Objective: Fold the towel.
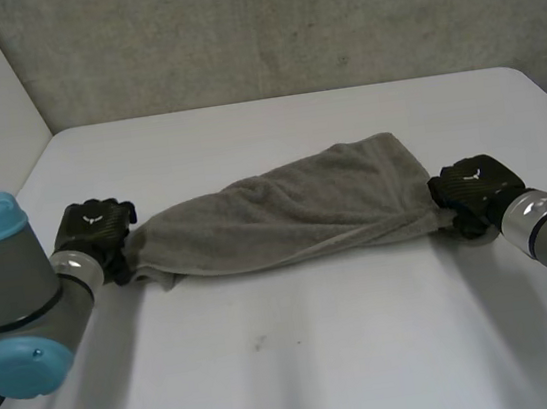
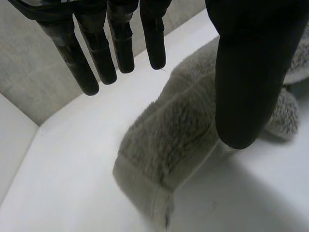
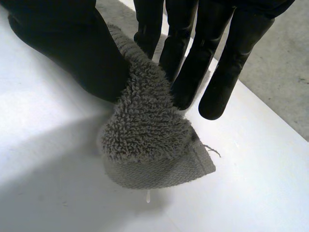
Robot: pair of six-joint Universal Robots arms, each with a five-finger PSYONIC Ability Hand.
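white table [image 1: 304, 362] meets a grey concrete wall [image 1: 280, 22] at its far edge. the bunched grey terry towel [image 1: 295, 212] lies across mid-table between the hands. left hand [image 2: 246, 72] at its left end: fingers straight, thumb apart, nothing clamped. right hand [image 3: 72, 53] pinches the right corner between thumb and fingers. lower towel layers are hidden.

The towel [image 1: 285, 213] bars the table's [image 1: 307, 382] middle from 9 to 3 o'clock, with the left hand [image 1: 96, 233] and right hand [image 1: 474, 193] at its ends. Bare tabletop is open toward 6 and toward 12, up to the wall [image 1: 280, 22].
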